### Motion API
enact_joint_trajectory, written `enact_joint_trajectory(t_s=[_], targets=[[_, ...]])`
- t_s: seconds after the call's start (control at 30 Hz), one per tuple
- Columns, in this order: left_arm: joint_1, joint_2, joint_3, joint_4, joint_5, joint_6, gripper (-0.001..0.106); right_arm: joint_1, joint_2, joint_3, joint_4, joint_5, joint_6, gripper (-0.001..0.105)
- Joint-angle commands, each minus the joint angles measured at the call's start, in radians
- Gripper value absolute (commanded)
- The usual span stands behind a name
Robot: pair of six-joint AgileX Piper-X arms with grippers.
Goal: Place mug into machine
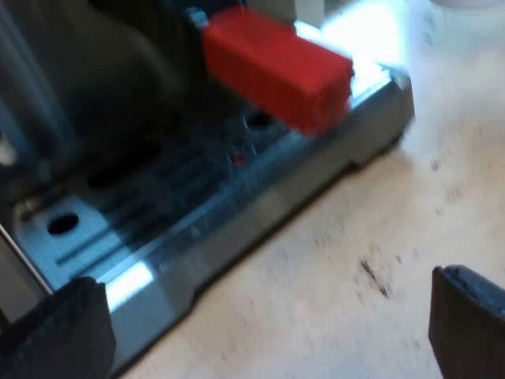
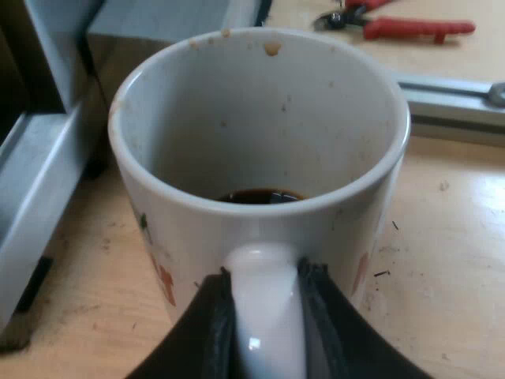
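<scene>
A pale wooden table (image 1: 379,260) carried everything. The espresso machine (image 1: 237,225) stood directly on it, its grey base meeting the wood. Dark specks (image 1: 371,275) marked the bare wood just beside that base. Elsewhere, 1 pair of red-handled pliers (image 2: 410,28) lay flat on the table, beyond 1 metal rail (image 2: 454,99) that also lay on it. A mug (image 2: 260,158) was over the wood; whether its base touched could not be told.

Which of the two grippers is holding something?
The right gripper, shut on the handle of the white mug. The left gripper is open, holding nothing, beside the machine's drip tray.
</scene>
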State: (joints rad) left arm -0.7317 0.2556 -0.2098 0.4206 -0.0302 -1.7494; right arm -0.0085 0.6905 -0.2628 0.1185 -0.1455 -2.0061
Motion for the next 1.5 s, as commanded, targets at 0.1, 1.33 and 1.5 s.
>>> enact_joint_trajectory(t_s=[0.1, 1.33, 1.5], targets=[[-0.004, 0.000, 0.053, -0.170, -0.026, -0.004, 0.082, 0.003, -0.272, -0.086, 0.413, -0.134, -0.095, 0.000], [-0.004, 0.000, 0.176, -0.330, -0.101, -0.111, 0.082, 0.858, -0.258, 0.014, 0.127, 0.336, 0.214, 0.000], [-0.004, 0.000, 0.176, -0.330, -0.077, -0.111, 0.082, 0.861, -0.035, 0.014, -0.143, 0.352, 0.238, 0.000]])
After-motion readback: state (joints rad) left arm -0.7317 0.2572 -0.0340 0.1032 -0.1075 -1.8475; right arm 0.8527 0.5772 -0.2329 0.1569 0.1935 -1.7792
